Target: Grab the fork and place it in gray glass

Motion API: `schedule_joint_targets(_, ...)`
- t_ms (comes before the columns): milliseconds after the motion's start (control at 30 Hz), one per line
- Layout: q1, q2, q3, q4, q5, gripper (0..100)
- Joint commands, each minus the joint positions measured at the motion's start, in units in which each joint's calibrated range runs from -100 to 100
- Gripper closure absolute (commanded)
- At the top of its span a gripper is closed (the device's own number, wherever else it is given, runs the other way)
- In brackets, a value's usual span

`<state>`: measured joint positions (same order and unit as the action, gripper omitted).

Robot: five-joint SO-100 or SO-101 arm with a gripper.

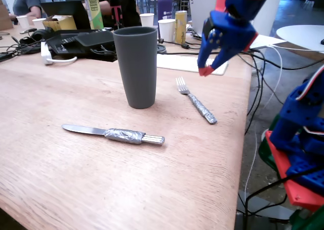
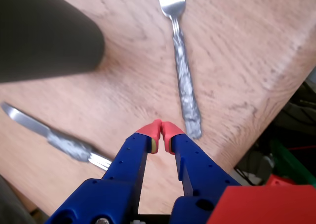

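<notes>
I see my gripper (image 2: 161, 131) clenched with its red tips touching, grasping nothing, hovering above the table (image 1: 61, 179). In the wrist view the fork (image 2: 181, 71) lies just right of the tips, tines far. The gray glass (image 1: 135, 65) stands left of the fork in the fixed view, with the knife (image 1: 119, 134) nearer.

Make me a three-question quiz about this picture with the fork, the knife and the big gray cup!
1. In the fixed view, where does the fork lie?
A. right of the gray glass
B. inside it
C. under the knife

2. How many tines does the fork have?
A. two
B. four
C. six

3. The gripper is
A. holding the fork
B. wide open
C. shut and empty

Answers: 1 A, it lies flat on the table beside the glass. 2 B, the wrist view shows four. 3 C, its red tips touch above the table.
</notes>
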<state>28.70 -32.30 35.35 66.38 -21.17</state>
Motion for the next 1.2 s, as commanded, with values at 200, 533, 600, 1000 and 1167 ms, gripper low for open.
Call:
schedule_joint_targets(200,4.5,14.7,-19.0,-0.7,3.9,100)
schedule_joint_targets(533,4.5,25.4,-21.2,-1.0,4.2,100)
schedule_joint_targets(600,4.8,29.5,-24.8,-1.0,4.2,100)
schedule_joint_targets(1000,17.7,39.8,-35.2,-1.0,11.6,100)
schedule_joint_targets(1167,17.7,43.6,-35.2,-1.0,12.5,100)
